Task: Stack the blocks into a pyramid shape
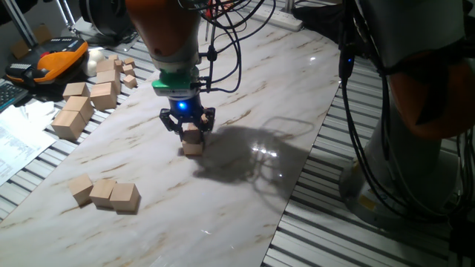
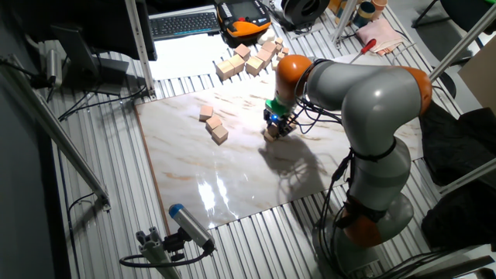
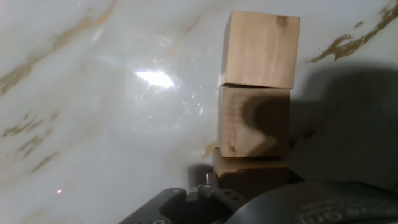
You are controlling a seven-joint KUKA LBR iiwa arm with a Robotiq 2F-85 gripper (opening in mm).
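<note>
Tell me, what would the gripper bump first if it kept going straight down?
Probably the wooden block right under the gripper, which rests on the marble tabletop; depth is hard to judge.

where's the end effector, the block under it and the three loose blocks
end effector (image 1: 188, 127): one fixed view, between the fingertips
block under it (image 1: 193, 148): one fixed view, its front face
three loose blocks (image 1: 105, 193): one fixed view, top of the middle block

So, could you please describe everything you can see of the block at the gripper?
The block is a plain light-tan wooden cube with visible grain. It sits between the fingers of the gripper, directly on top of a second, similar block resting on the marble-patterned board. The hand view shows a row of blocks edge to edge.
</note>
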